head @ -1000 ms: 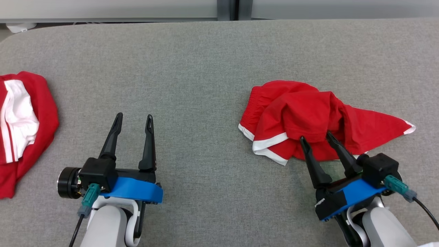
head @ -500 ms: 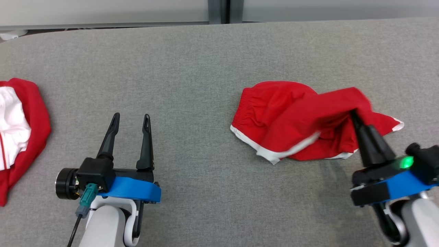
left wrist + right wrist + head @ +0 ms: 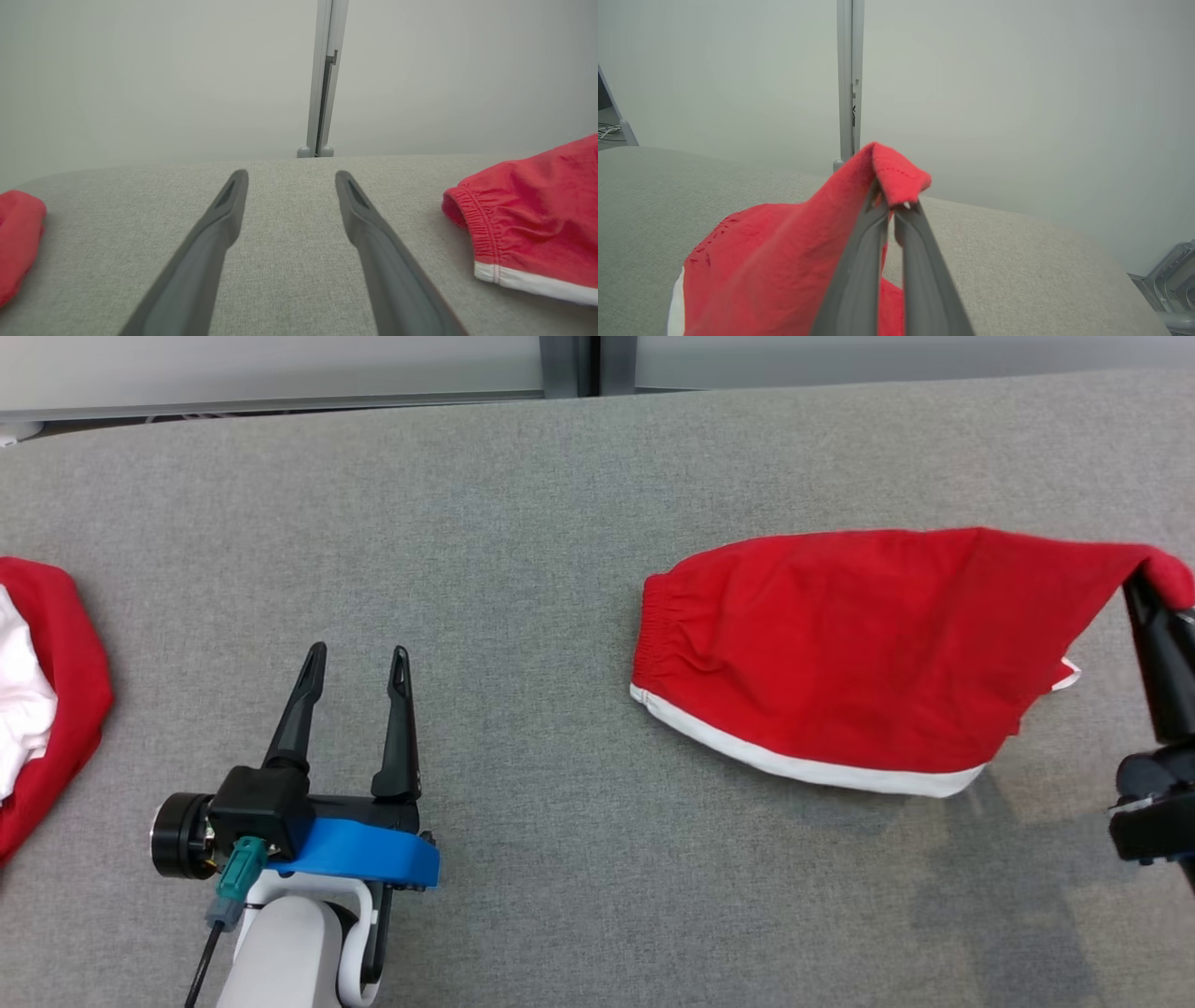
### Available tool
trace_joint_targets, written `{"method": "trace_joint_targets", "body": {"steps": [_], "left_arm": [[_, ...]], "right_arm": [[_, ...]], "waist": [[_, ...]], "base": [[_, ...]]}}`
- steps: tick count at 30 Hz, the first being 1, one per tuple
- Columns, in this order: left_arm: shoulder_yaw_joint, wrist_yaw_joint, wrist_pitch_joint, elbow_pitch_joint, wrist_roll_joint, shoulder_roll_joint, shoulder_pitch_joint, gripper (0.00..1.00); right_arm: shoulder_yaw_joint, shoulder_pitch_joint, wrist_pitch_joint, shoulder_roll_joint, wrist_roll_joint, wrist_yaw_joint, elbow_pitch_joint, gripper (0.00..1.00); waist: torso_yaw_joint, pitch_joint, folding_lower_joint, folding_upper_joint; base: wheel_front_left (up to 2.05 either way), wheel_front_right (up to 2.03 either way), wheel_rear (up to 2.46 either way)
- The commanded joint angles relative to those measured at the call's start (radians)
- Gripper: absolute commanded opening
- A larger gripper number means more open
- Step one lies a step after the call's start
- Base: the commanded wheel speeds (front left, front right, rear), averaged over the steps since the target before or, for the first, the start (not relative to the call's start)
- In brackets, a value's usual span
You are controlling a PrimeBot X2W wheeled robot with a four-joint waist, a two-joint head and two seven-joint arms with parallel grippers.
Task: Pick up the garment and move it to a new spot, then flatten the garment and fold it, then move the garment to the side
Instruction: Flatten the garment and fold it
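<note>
While its jaws are pinching a corner of the red fabric garment with white trim [image 3: 840, 644], the right gripper [image 3: 892, 207] is holding it up over the right side of the grey cloth desk [image 3: 523, 523], with the waistband end resting there. The left gripper [image 3: 359, 653] is pointing forward well apart from it, jaws spread.

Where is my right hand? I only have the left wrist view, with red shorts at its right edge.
Observer: The right hand is shut on a corner of the red fabric shorts with white trim, held up above the grey cloth-covered table.
Operator: Are the shorts fully off the table?
Observer: No; the elastic waistband end rests on the table, and the cloth spans from there up to the raised corner.
</note>
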Motion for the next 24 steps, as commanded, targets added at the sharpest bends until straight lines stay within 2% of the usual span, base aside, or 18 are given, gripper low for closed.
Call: {"method": "trace_joint_targets", "body": {"steps": [1, 8, 11, 16, 24], "left_arm": [[0.0, -0.004, -0.005, -0.004, 0.002, 0.0, -0.011, 1.0], [-0.005, -0.004, -0.005, -0.005, 0.0, -0.006, -0.021, 1.0], [-0.007, -0.005, -0.005, -0.005, 0.001, -0.007, -0.027, 1.0], [-0.023, -0.011, -0.005, 0.001, 0.006, -0.01, -0.05, 1.0], [-0.052, -0.018, -0.005, 0.013, 0.004, -0.015, -0.082, 1.0]], "right_arm": [[-0.01, -0.019, 0.01, -0.01, 0.006, 0.0, -0.005, 0.0], [-0.064, -0.07, 0.024, -0.01, -0.009, 0.0, -0.023, 0.0], [-0.024, -0.098, 0.042, 0.01, -0.008, 0.0, 0.002, 0.0], [0.095, -0.17, 0.059, 0.037, 0.013, 0.0, 0.136, 0.0], [0.268, -0.314, -0.011, 0.096, 0.064, 0.0, 0.412, 0.0]], "waist": [[0.006, 0.004, 0.0001, 0.0], [0.024, 0.019, 0.0001, 0.0], [0.026, 0.03, 0.0001, 0.0], [0.039, 0.054, 0.0001, 0.0], [0.07, 0.089, 0.0001, 0.0]], "base": [[0.0, 0.0, 0.0], [0.0, 0.0, 0.0], [0.0, 0.0, 0.0], [0.0, 0.0, 0.0], [0.0, 0.0, 0.0]]}}
